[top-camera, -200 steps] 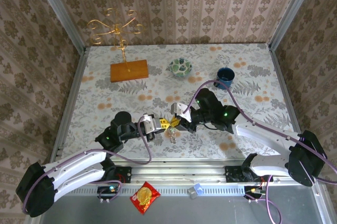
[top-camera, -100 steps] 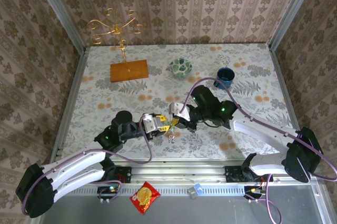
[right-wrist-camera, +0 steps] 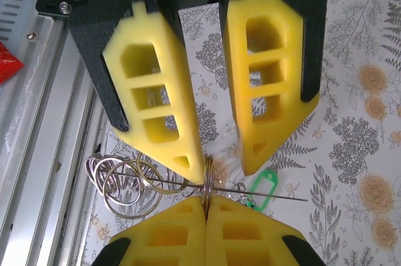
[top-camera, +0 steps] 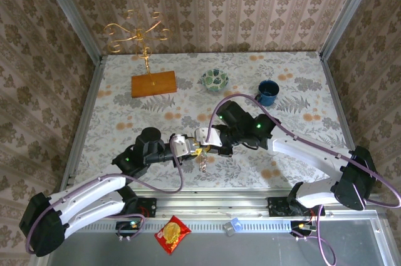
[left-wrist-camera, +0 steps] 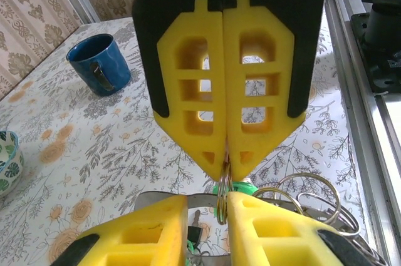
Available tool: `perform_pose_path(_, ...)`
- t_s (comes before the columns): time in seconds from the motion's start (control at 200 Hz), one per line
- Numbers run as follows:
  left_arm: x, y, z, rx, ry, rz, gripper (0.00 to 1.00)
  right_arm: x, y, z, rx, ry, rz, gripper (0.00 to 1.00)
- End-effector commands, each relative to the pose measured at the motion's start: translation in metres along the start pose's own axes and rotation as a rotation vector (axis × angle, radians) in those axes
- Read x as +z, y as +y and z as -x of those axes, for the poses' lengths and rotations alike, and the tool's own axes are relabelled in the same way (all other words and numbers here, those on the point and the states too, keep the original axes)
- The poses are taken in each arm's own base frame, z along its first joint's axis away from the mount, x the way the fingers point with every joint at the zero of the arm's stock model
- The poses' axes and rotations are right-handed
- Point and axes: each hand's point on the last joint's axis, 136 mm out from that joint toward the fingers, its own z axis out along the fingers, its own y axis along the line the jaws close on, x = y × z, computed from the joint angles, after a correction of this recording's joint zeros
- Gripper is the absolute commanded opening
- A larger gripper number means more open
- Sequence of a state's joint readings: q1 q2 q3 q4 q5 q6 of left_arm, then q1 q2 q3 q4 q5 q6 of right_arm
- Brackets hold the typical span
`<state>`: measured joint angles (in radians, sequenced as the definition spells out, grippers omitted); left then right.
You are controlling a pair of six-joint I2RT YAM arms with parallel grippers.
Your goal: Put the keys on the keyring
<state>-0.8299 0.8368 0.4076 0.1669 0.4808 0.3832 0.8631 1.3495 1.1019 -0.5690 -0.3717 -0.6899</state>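
Right hand (right-wrist-camera: 205, 198) recorded clamped flat on a small split ring (right-wrist-camera: 208, 175). Left hand (left-wrist-camera: 207, 198) stands slightly parted, the ring in its gap and not pinched. Green-headed keys (right-wrist-camera: 260, 186) hang at 4 o'clock of the ring, and the thin keyring (right-wrist-camera: 279, 196) wire crosses just beneath. The metal is judged light, stiff and slippery, best gripped across the rim.

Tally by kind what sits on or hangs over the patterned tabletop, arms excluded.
Mugs: 1, the blue mug
Bowls: 1, the green bowl
Stands: 1, the gold wire stand
Keyring bundles: 1, the keyring bundle
Total: 4
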Motion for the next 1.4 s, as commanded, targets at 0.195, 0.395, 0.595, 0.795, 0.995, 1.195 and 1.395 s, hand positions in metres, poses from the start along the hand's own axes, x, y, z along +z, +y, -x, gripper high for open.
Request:
perform_pose_path(0.195,0.001,0.002,0.015,0.052,-0.032,-0.015,0.00,-0.006,0.003,0.020,-0.047,-0.043,0.005,0.00)
perform_pose_path(0.395,-0.003,-0.001,0.019,0.040,-0.075,-0.011,0.00,-0.018,-0.006,0.021,0.047,-0.179,-0.054,0.24)
perform_pose_path(0.595,-0.006,-0.004,0.025,0.024,-0.145,-0.010,0.00,-0.021,-0.009,0.014,0.139,-0.266,-0.056,0.30)
perform_pose_path(0.795,-0.006,-0.004,0.027,0.018,-0.180,-0.005,0.00,-0.013,-0.005,0.011,0.164,-0.280,-0.023,0.30)
perform_pose_path(0.995,-0.006,-0.003,0.028,0.011,-0.197,0.004,0.00,-0.009,-0.003,0.010,0.178,-0.297,0.000,0.28)
perform_pose_path(1.195,-0.007,-0.003,0.031,0.005,-0.226,0.005,0.00,-0.006,-0.004,0.011,0.178,-0.308,0.011,0.22)
perform_pose_path(1.395,-0.008,-0.003,0.032,-0.003,-0.242,0.011,0.00,-0.007,-0.003,0.016,0.168,-0.325,0.037,0.04)
